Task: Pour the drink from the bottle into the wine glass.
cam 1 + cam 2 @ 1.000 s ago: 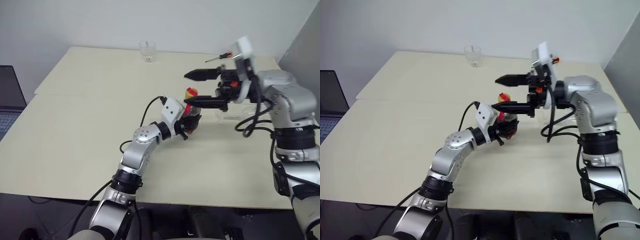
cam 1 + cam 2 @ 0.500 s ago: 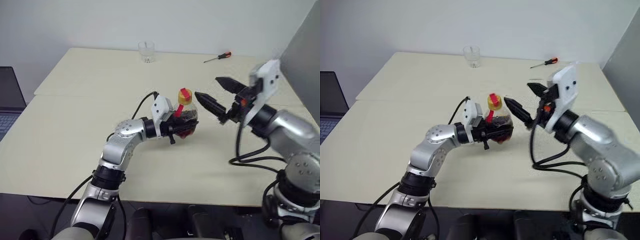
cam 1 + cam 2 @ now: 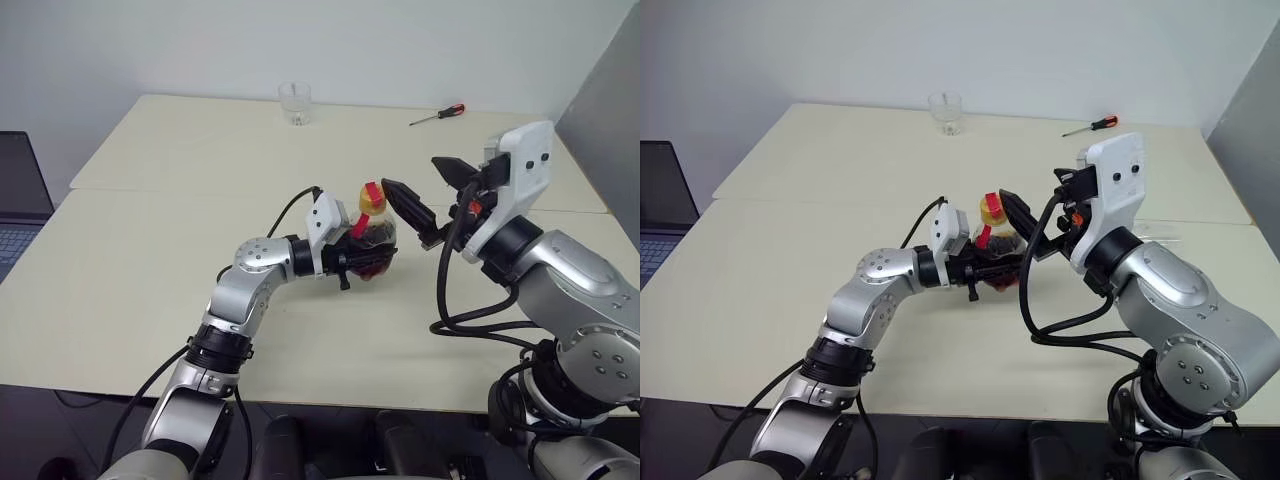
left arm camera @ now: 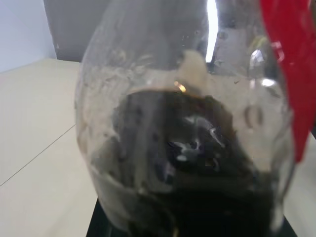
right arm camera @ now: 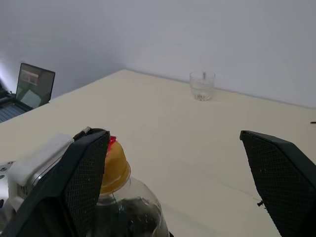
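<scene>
While the left gripper (image 3: 362, 260) keeps its clamp on the belly of the bottle (image 3: 373, 232), holding it upright just above the tabletop (image 3: 150, 250) near the middle, the right arm has swung round from where it stood a second ago: then its gripper reached across from the far right with the fingers level, one above the bottle's yellowish top; now the right gripper (image 3: 432, 195) has pulled back toward the robot and points forward and left, its fingers spread wide, with one fingertip just beside the bottle's neck and red strip (image 3: 366, 206). It holds nothing and I cannot tell whether that fingertip touches the top. The bottle itself has drifted only slightly toward the left. The drink (image 4: 197, 163), dark brown, sits in the lower part of the bottle. My reading is that the right gripper is lining up on the top to open it, so pouring has not begun. A tumbler (image 3: 295, 102) stands at the far edge and a screwdriver (image 3: 437, 114) lies well to its right.
</scene>
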